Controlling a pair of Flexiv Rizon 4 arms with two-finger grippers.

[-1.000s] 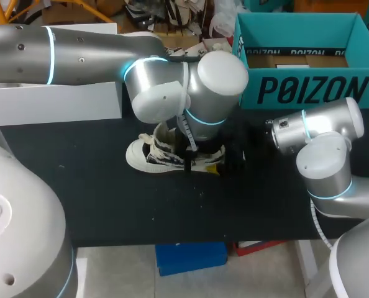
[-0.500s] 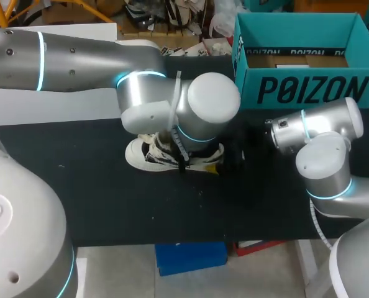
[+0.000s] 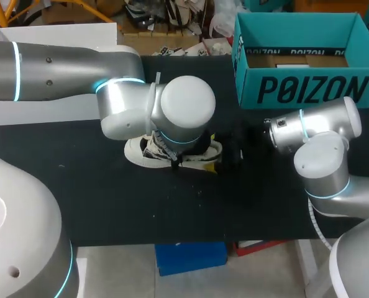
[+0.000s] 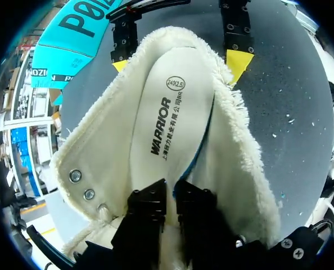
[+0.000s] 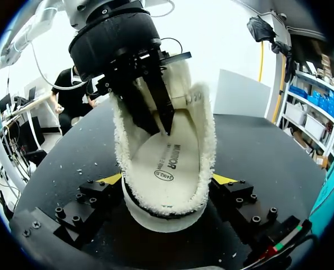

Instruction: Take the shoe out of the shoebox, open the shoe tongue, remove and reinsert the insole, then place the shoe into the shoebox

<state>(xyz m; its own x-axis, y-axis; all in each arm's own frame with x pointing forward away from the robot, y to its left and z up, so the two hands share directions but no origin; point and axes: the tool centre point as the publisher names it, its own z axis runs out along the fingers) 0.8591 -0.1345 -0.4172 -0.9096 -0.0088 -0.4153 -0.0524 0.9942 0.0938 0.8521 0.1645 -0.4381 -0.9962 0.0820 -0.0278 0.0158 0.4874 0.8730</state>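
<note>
Shoe (image 3: 136, 151), half hidden overhead, bares its insole (image 4: 170, 112) to wrist views

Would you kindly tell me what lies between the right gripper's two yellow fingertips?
The fleece-lined heel of the shoe fills that gap, touching both fingertips of the right gripper; the right wrist view shows it plainly.

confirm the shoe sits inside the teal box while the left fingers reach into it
No: the shoe sits on the black table, outside the teal box, as the head view shows. The left fingers do reach into it.
</note>
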